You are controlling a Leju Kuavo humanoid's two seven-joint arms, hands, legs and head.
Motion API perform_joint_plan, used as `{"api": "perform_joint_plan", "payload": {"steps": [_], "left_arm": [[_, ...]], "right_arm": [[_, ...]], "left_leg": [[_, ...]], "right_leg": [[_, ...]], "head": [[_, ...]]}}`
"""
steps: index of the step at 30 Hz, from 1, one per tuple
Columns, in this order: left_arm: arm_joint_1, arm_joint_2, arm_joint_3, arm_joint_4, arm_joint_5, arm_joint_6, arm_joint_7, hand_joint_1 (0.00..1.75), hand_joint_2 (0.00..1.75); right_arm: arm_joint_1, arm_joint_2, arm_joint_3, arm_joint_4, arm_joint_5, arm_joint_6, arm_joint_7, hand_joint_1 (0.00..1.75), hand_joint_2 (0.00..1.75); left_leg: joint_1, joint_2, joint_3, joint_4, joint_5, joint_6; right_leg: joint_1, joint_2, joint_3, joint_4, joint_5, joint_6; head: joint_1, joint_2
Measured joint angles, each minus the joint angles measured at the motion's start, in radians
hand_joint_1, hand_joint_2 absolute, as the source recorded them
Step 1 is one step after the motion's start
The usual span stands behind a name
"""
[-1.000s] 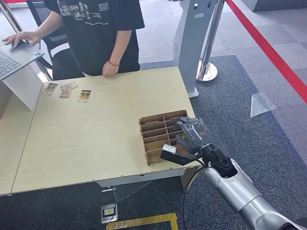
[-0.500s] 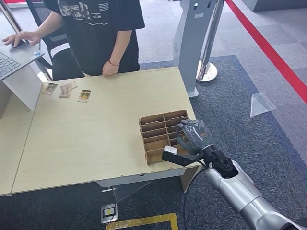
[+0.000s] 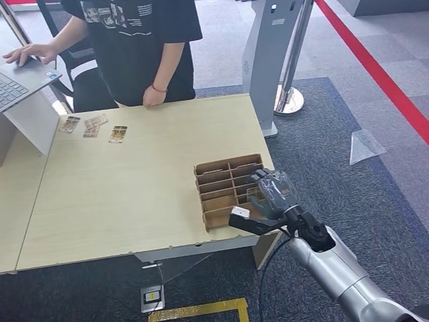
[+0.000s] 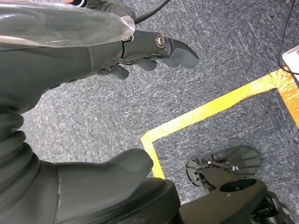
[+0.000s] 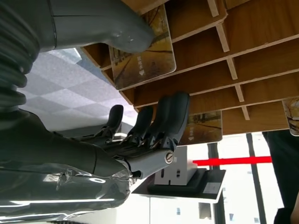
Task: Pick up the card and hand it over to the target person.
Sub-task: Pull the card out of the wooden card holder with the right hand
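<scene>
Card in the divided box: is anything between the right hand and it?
Nothing visible. The right hand is at the cardboard box; its thumb lies against the card standing in a slot, and the fingers sit beside it.

Desk [image 3: 127,181]: pale wood grain. Divided tray [image 3: 222,191]: brown cardboard. Card [image 5: 143,56]: yellow-brown print. Right hand [image 3: 268,198]: dark grey.

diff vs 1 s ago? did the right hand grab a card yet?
The right hand drifted slightly toward the robot's right and lower over the brown cardboard divider tray; its thumb lies on a card in a slot, not yet lifted. The person and the loose cards on the wooden table are unchanged.
</scene>
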Motion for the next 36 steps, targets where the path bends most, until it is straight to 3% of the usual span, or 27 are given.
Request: {"api": "perform_joint_plan", "payload": {"steps": [14,16,19,22,27,36], "left_arm": [[0.001,-0.002,0.012,-0.002,0.011,0.007,-0.011,0.0,1.75],[0.001,-0.002,0.014,-0.002,0.012,0.009,-0.015,0.0,1.75],[0.001,-0.003,0.014,-0.001,0.013,0.01,-0.018,0.0,1.75],[0.001,-0.002,0.014,-0.001,0.014,0.01,-0.018,0.0,1.75],[0.001,-0.001,0.015,-0.001,0.016,0.013,-0.02,0.0,1.75],[-0.001,-0.001,0.01,-0.001,0.013,0.009,-0.015,0.0,1.75]], "right_arm": [[-0.014,-0.004,0.015,0.015,0.013,-0.006,0.001,0.86,1.75],[-0.013,-0.005,0.018,0.015,0.018,-0.003,0.004,1.04,1.75],[-0.011,-0.007,0.02,0.012,0.023,0.003,0.009,1.44,1.75],[-0.011,-0.009,0.02,0.003,0.027,0.007,0.014,1.66,1.75],[-0.011,-0.013,0.018,-0.018,0.034,0.008,0.017,1.75,1.75],[-0.022,-0.02,0.018,-0.039,0.039,0.017,0.016,1.75,1.75]], "left_leg": [[0.0,0.001,0.0,0.0,0.0,0.0],[0.0,0.001,0.0,0.0,0.0,0.0],[0.0,0.001,0.0,0.0,0.0,0.0],[0.0,0.0,0.0,0.0,0.0,0.0],[0.0,0.001,0.0,0.0,0.0,0.0],[0.0,0.001,0.0,0.001,0.0,0.0]], "right_leg": [[0.0,0.001,-0.001,0.0,0.0,0.0],[0.0,0.001,-0.001,0.0,0.0,0.0],[0.0,0.001,0.0,0.0,0.0,0.0],[0.0,0.0,0.0,0.0,0.0,0.0],[0.0,0.001,-0.001,0.001,0.0,0.0],[0.0,0.001,-0.001,0.001,0.0,0.0]], "head": [[0.0,0.0],[0.0,0.0],[0.0,0.0],[0.0,0.0],[0.0,0.0],[0.0,0.0]]}}
